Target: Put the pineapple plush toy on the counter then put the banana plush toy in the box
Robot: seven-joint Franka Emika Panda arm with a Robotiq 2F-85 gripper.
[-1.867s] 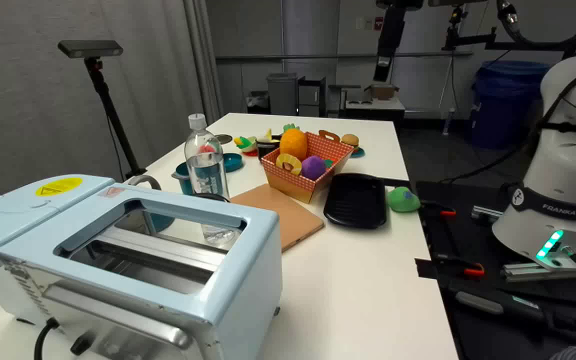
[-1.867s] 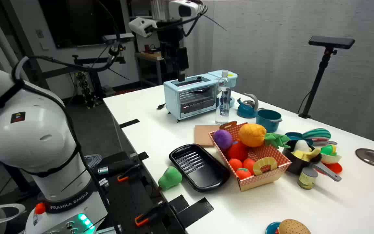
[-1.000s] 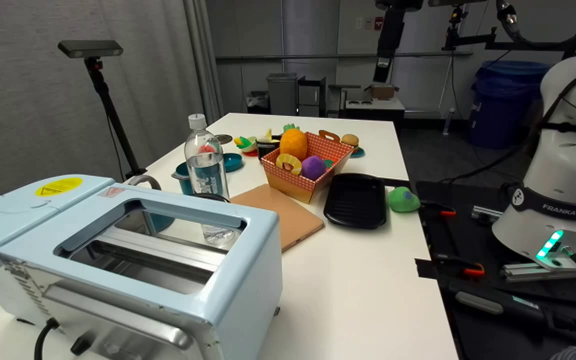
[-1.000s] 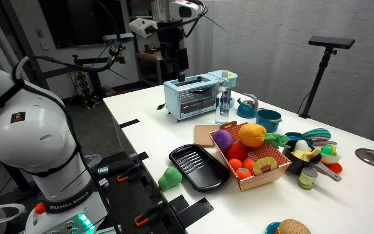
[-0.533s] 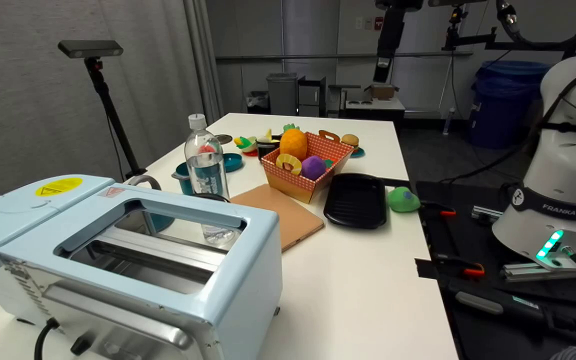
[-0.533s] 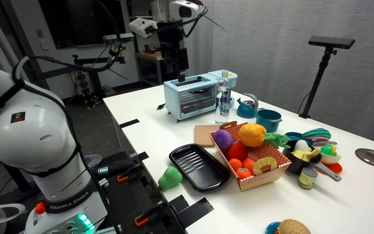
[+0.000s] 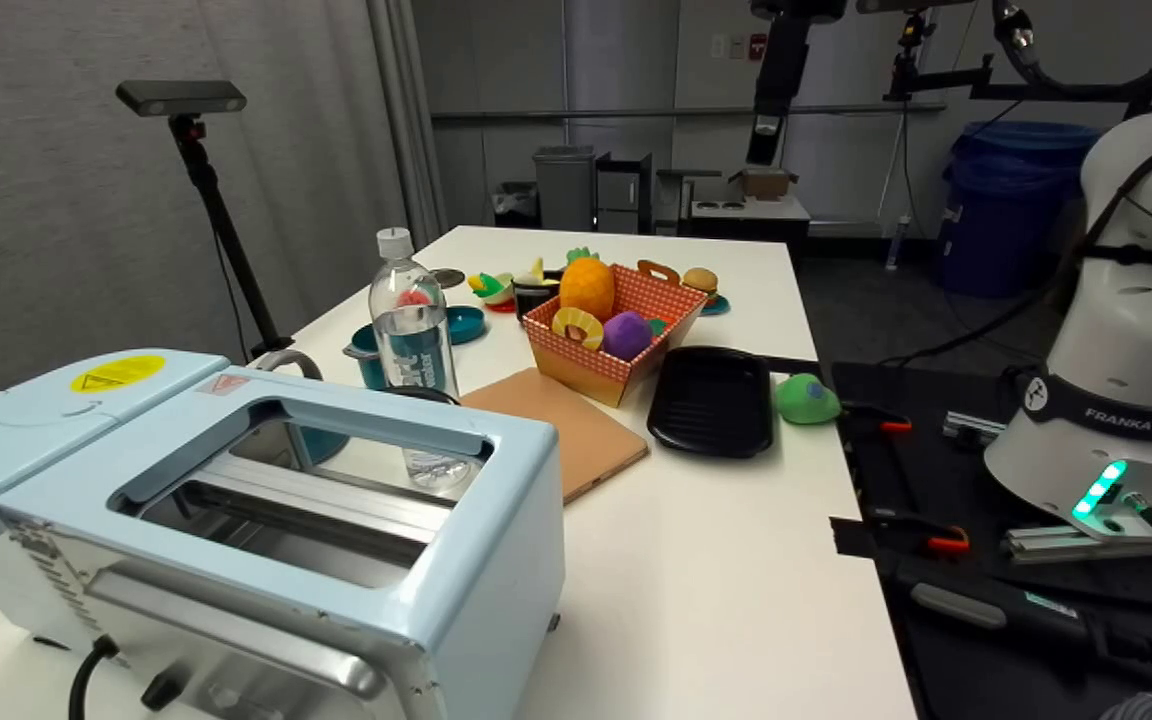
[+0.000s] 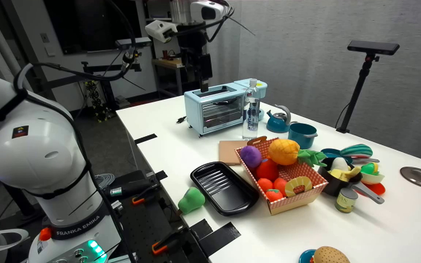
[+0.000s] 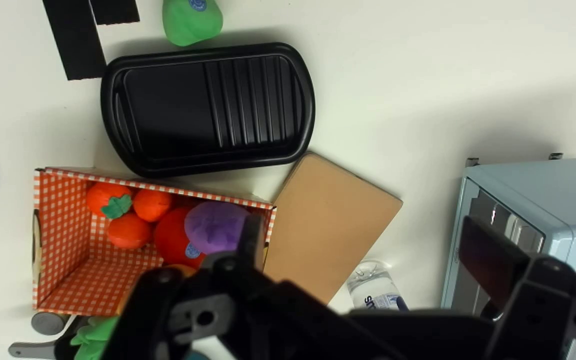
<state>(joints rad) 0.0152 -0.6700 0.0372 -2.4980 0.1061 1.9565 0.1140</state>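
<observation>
Tool (image 9: 372, 248) spread wide, nothing held; pineapple plush toy (image 8: 284, 152) in robot-far side of gingham box (image 8: 294, 204), overhanging the rim, so an off-centre grasp could drag the box or pinch purple plush toy (image 8: 250, 156).

The tool (image 9: 370, 250) gapes above the counter (image 9: 418, 75) — box (image 9: 65, 235) beside black dish (image 9: 208, 107).

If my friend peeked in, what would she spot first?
Probably the red-checked box on the white counter, with the orange pineapple plush toy inside, green leaves poking out. Next, maybe the pale blue toaster, big and close in an exterior view. Above the counter, the robot's gripper hangs open.
</observation>
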